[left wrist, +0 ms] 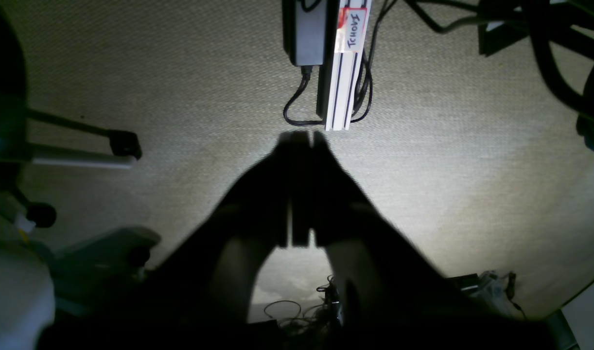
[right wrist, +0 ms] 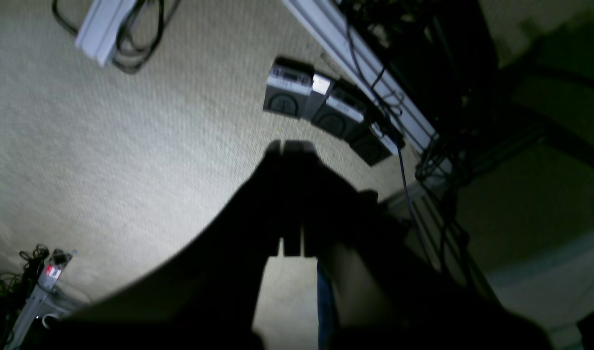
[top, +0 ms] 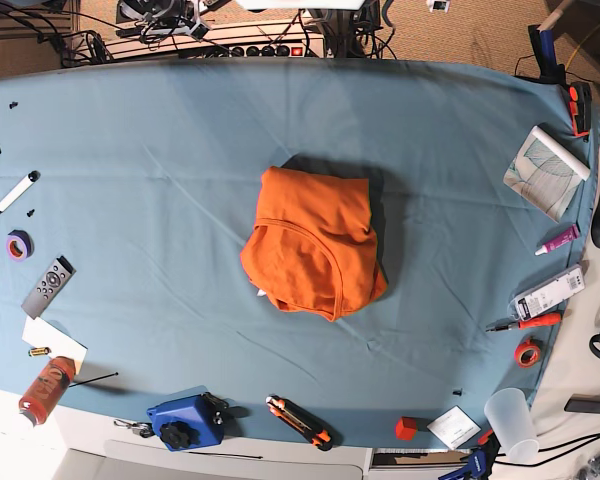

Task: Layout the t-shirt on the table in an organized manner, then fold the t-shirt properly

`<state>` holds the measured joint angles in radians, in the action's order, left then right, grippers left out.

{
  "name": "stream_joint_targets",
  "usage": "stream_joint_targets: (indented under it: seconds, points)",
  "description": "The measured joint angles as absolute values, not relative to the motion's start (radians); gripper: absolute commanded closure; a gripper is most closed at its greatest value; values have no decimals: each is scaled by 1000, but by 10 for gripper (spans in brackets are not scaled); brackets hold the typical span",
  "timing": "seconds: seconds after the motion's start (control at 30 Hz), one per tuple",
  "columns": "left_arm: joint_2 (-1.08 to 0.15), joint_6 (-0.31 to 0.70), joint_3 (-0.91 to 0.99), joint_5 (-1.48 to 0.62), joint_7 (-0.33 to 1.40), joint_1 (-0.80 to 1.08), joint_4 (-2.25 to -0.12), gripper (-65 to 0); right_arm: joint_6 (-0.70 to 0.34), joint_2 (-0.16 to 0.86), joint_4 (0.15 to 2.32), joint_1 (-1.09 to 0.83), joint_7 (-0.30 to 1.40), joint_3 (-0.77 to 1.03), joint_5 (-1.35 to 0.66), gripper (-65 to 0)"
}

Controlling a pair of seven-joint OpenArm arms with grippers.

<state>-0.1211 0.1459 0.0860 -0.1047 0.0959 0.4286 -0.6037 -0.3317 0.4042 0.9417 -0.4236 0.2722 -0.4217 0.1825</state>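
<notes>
shirt (top: 315, 245) bunched mid table (top: 160, 180), soft, floppy, light. best grab: edge or shoulders. left gripper (left wrist: 301, 138) closed, empty. right gripper (right wrist: 291, 146) closed, empty.

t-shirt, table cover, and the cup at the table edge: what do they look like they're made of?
t-shirt: soft matte orange cloth, likely knit; it lies bunched with folds and a seamed neckline. Cover on the table: thin dull blue-teal fabric, probably woven; faint creases, no shine. Cup: translucent, looks like plastic; the surface behind shows through faintly.
</notes>
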Motion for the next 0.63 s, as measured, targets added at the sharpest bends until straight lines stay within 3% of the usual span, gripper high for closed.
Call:
stream_joint_targets:
  seconds: [0.63]
  points:
    - [-94, 149, 86, -105, 51, 418, -643, 0, -332, 382, 942, -421, 236, -422, 178, 0]
